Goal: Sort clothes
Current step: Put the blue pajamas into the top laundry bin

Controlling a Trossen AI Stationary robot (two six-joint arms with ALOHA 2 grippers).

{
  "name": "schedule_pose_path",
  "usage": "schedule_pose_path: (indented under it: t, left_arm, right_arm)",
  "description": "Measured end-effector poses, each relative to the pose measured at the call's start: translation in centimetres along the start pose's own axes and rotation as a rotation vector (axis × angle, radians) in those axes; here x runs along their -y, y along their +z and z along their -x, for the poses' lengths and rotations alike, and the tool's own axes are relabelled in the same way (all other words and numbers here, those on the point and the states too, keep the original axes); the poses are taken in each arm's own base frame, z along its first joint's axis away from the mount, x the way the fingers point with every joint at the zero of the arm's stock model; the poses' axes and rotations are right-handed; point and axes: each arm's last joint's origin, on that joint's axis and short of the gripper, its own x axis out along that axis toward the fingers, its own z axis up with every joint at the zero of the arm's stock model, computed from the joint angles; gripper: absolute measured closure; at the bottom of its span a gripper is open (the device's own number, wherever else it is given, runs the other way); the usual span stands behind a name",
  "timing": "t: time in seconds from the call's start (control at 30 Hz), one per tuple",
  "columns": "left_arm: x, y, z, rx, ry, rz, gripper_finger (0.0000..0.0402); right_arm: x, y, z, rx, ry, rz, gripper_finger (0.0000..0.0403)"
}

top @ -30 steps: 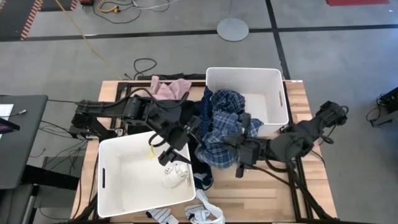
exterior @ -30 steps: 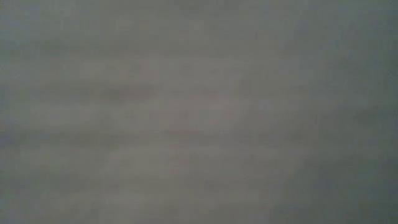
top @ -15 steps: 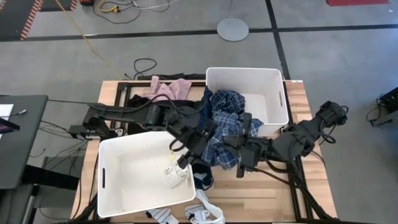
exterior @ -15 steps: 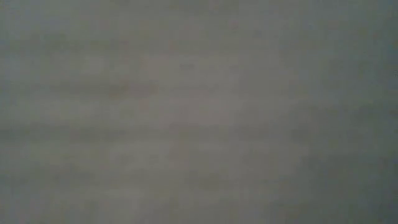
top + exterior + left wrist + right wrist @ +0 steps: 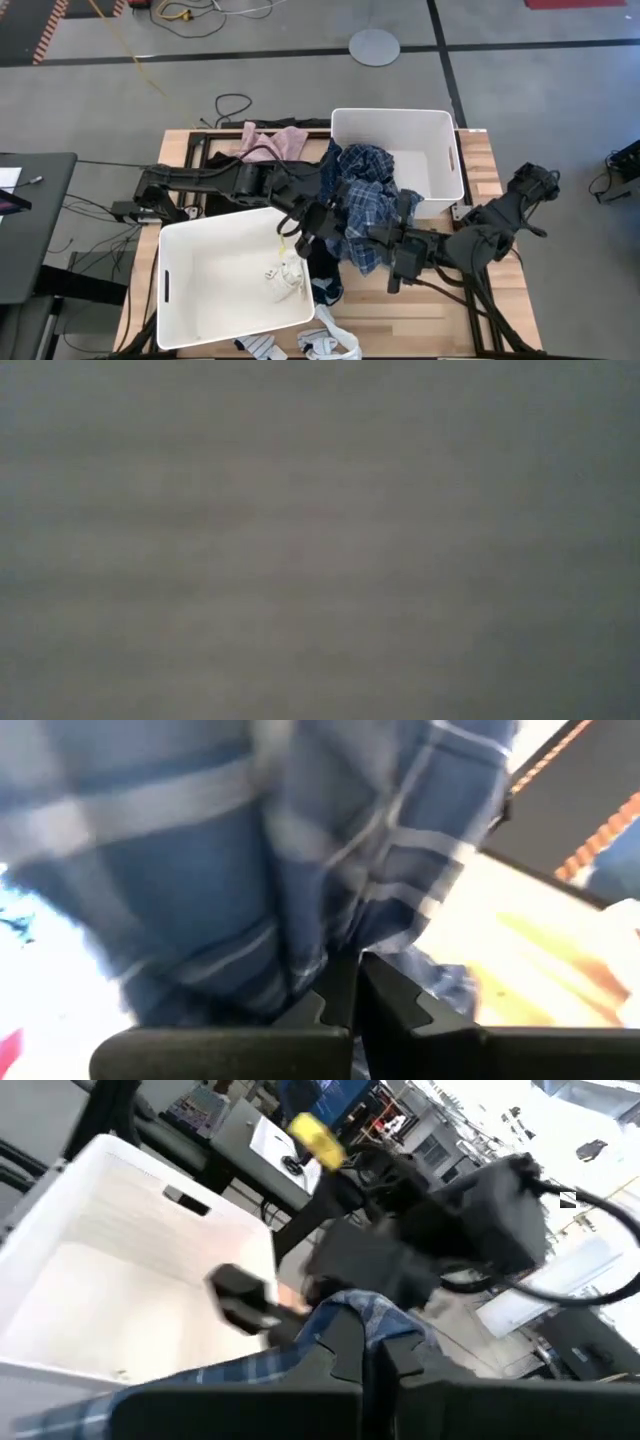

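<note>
My left claw [image 5: 345, 995]: fingers together, pinching a fold of the plaid shirt [image 5: 250, 850], whose blue-and-white cloth hangs just ahead of the fingertips. From above, this claw [image 5: 318, 218] sits at the shirt's [image 5: 362, 200] left edge, beside the near bin's [image 5: 180, 290] right rim.

My right claw [image 5: 370, 1345]: fingers together, clamped on another edge of the same shirt [image 5: 300, 1355], with my left arm [image 5: 440, 1220] crossing just beyond it. From above, this claw [image 5: 375, 237] grips the shirt's lower right side.

The shirt is heaped mid-desk [image 5: 430, 325], stretched between my two claws, its upper part draped over the left wall of the far bin [image 5: 445, 125].

Near bin: a small white piece [image 5: 284, 277] lies inside, near the right wall. A dark patterned piece [image 5: 326, 288] lies on the desk just right of that bin, under the shirt. Striped and white socks [image 5: 325, 345] lie at the desk's front edge.

Far side: a pink garment [image 5: 272, 143] at the back edge, left of the far bin, beside black cloth [image 5: 305, 170].

The low view shows only grey blur.
</note>
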Motion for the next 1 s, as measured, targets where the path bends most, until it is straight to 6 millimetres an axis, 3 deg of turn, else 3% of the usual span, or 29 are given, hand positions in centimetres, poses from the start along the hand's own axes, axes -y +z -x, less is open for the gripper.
schedule_pose_path:
  t: [0.53,0.8,1.0]
  left_arm:
    - [-7.5,0.6,6.4,0.062,0.353,-0.055,0.0401]
    - [-11.3,-0.8,8.5,0.110,0.553,-0.066,0.0401]
    - [-14.1,-3.6,8.7,0.119,0.605,0.007,0.0401]
  right_arm:
    - [-2.6,-1.8,2.5,-0.173,0.076,-0.147,0.0379]
    - [-3.4,-3.6,2.8,-0.310,0.118,-0.281,0.0368]
    - [-3.8,-4.3,3.7,-0.372,0.111,-0.374,0.0346]
